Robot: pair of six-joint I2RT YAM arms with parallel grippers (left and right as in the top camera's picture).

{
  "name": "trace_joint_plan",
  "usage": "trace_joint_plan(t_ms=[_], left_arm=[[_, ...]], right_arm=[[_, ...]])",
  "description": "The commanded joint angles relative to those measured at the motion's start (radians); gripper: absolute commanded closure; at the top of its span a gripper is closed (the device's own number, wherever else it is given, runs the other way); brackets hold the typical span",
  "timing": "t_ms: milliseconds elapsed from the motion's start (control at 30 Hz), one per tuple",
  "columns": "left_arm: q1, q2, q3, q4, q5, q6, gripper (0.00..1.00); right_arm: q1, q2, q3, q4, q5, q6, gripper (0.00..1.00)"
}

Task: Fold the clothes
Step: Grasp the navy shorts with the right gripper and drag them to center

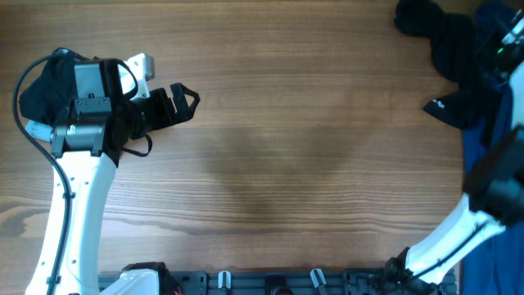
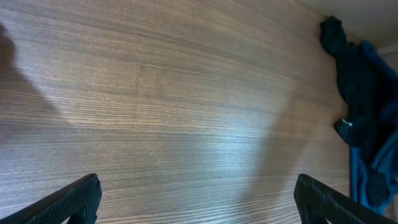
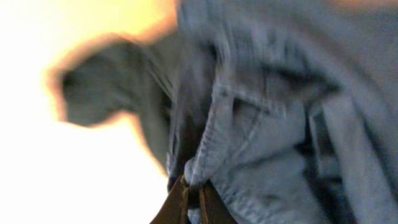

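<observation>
The clothes (image 1: 458, 57) lay heaped at the far right corner of the counter (image 1: 286, 164). From overhead they showed as a black piece (image 1: 438, 37) spreading out from the corner and a brighter blue piece (image 1: 483, 139) running down the right edge, partly hidden by the right arm (image 1: 446, 233). In the right wrist view a pale-denim piece (image 3: 273, 143), with stitched seams and soft folds, filled most of the picture, though it was blurred. One fold of it was pinched between the two fingers of the right end effector (image 3: 193, 193), which was closed on the fabric. Behind the denim there was only bright glare, so how far the fold stood above the counter could not be told.

In the left wrist view the same heap sat at the far right edge, dark teal above and brighter blue lower down. The left end effector (image 2: 196, 183) was spread wide, its fingers (image 2: 74, 199) at the bottom corners of the view and only bare wood between them. Overhead, the left arm (image 1: 78, 205) stood at the left side of the counter, well apart from the clothes. A dark mass (image 1: 37, 86) lay just beside its wrist. Whether that was a garment could not be told.
</observation>
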Motion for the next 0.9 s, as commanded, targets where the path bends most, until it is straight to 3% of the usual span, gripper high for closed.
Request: trace_joint_plan(t_ms=[0, 167, 400, 867], left_arm=[[-0.004, -0.051, 0.061, 0.003, 0.016, 0.006, 0.01], [-0.004, -0.142, 0.146, 0.002, 0.016, 0.006, 0.00], [-0.004, -0.320, 0.165, -0.019, -0.016, 0.040, 0.00], [-0.004, -0.385, 0.165, -0.106, -0.063, 0.089, 0.00]], right_arm=[[0.077, -0.263, 0.015, -0.012, -0.261, -0.003, 0.96], [0.254, -0.406, 0.015, -0.090, -0.280, -0.003, 0.96], [0.512, -0.424, 0.015, -0.187, -0.280, -0.045, 0.96], [0.457, -0.609, 0.019, -0.126, -0.112, 0.002, 0.96]])
